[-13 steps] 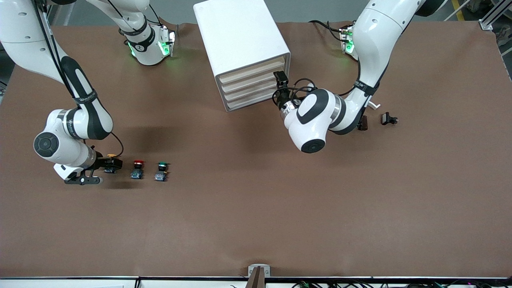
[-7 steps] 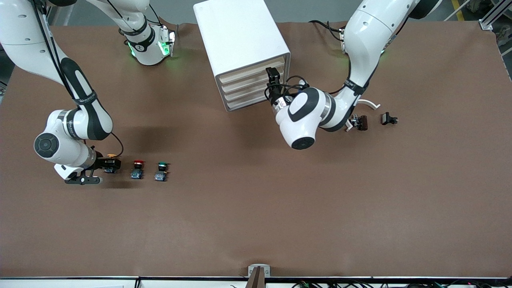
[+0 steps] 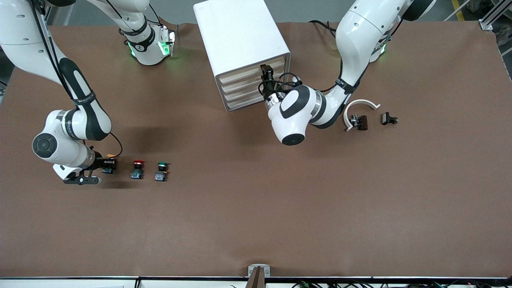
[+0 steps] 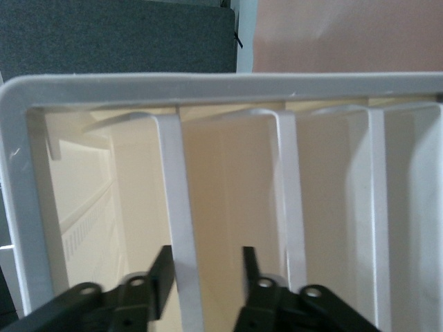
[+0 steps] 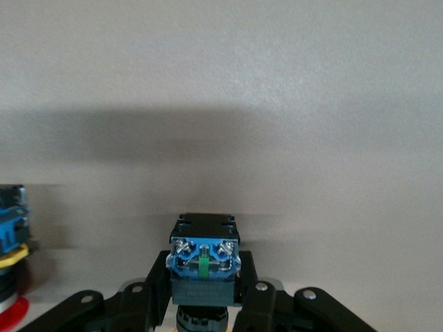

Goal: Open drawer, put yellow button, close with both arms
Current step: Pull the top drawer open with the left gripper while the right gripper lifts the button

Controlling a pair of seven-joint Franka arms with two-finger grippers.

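Left wrist view: left end effector (image 4: 206,273) open astride the drawer (image 4: 181,228) handle — right end effector (image 5: 205,290) grips the yellow button (image 5: 204,266).

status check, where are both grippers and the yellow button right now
Left gripper open, fingers astride the drawer front lip; drawer not yet open. Right gripper shut on yellow button, beside the red button. Nothing in the way.
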